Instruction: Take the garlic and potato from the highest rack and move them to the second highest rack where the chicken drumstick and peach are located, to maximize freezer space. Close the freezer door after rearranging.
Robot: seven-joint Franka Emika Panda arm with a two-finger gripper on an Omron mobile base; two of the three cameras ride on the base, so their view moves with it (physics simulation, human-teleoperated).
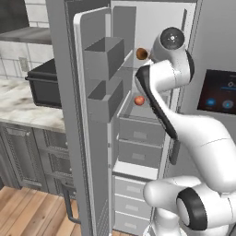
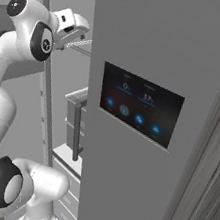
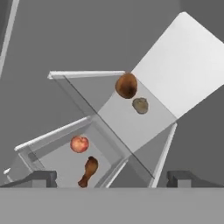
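1. Two items, the potato (image 3: 126,85) and garlic (image 3: 140,105), sit on the top rack (image 3: 131,118) ahead of the tool (image 3: 112,177), unmoved.
2. Peach (image 3: 79,144) and drumstick (image 3: 88,171) lie on the rack below, nearer the tool.
3. Tool's jaws are spread wide and empty, short of the racks.
4. Both moves and closing the freezer door (image 1: 94,138) remain.

Setting: domestic kitchen, rendered. Evidence: tall grey fridge-freezer with door (image 1: 92,120) swung open, door bins and inner drawers (image 1: 138,138) visible; touch panel (image 2: 138,104) on the neighbouring door; marble worktop (image 1: 23,103) over panelled cabinets; black microwave (image 1: 44,85) against tiled wall; wood plank floor (image 1: 27,212)
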